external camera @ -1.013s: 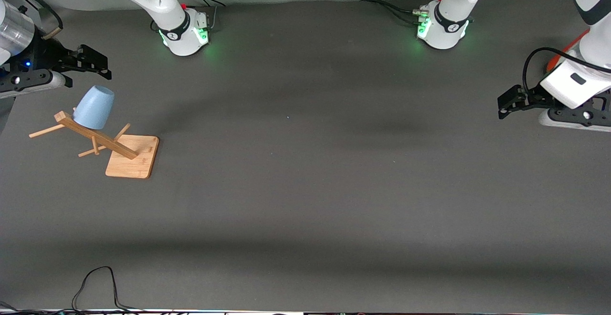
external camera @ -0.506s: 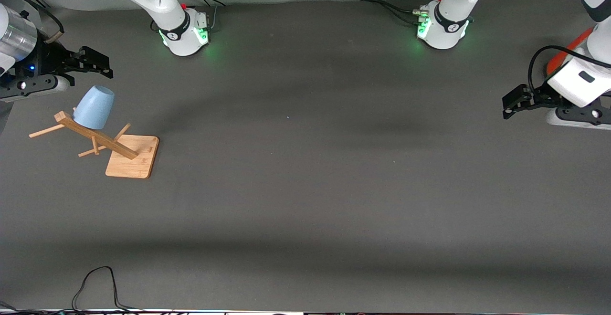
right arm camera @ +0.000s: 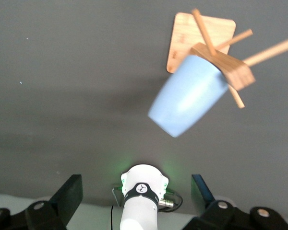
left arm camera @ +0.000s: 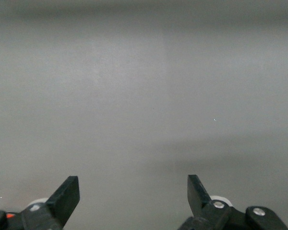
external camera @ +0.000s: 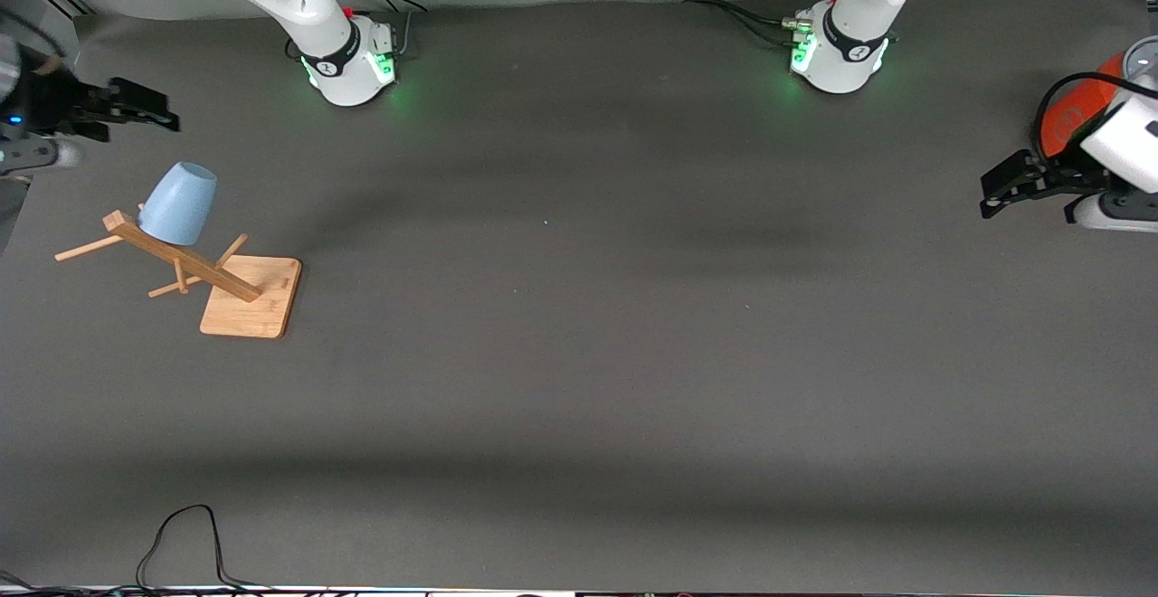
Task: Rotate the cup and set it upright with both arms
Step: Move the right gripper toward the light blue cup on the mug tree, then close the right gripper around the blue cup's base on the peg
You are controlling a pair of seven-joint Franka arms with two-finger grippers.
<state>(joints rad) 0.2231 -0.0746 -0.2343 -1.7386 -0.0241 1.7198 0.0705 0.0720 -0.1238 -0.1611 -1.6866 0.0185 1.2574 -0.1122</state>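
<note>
The light-blue cup (external camera: 181,203) hangs mouth-down and tilted on a peg of a wooden rack (external camera: 185,262), toward the right arm's end of the table. The right wrist view shows the cup (right arm camera: 189,96) on the same rack (right arm camera: 230,67). My right gripper (external camera: 145,107) is open and empty, over the table's edge at that end and apart from the cup. Its fingers (right arm camera: 69,191) frame the right arm's base, with the cup and rack above it in the view. My left gripper (external camera: 998,188) is open and empty at the left arm's end. Its fingers (left arm camera: 67,194) show bare grey table between them.
The rack stands on a square wooden base (external camera: 251,297). An orange-red canister (external camera: 1067,118) stands at the left arm's end, partly covered by the left arm. The two arm bases (external camera: 348,59) (external camera: 837,50) sit at the table's back edge. A black cable (external camera: 185,534) loops at the front edge.
Both grippers have drawn back toward their own ends of the table. The right one has moved away from the cup. More of the canister shows. The cup and rack have not moved.
</note>
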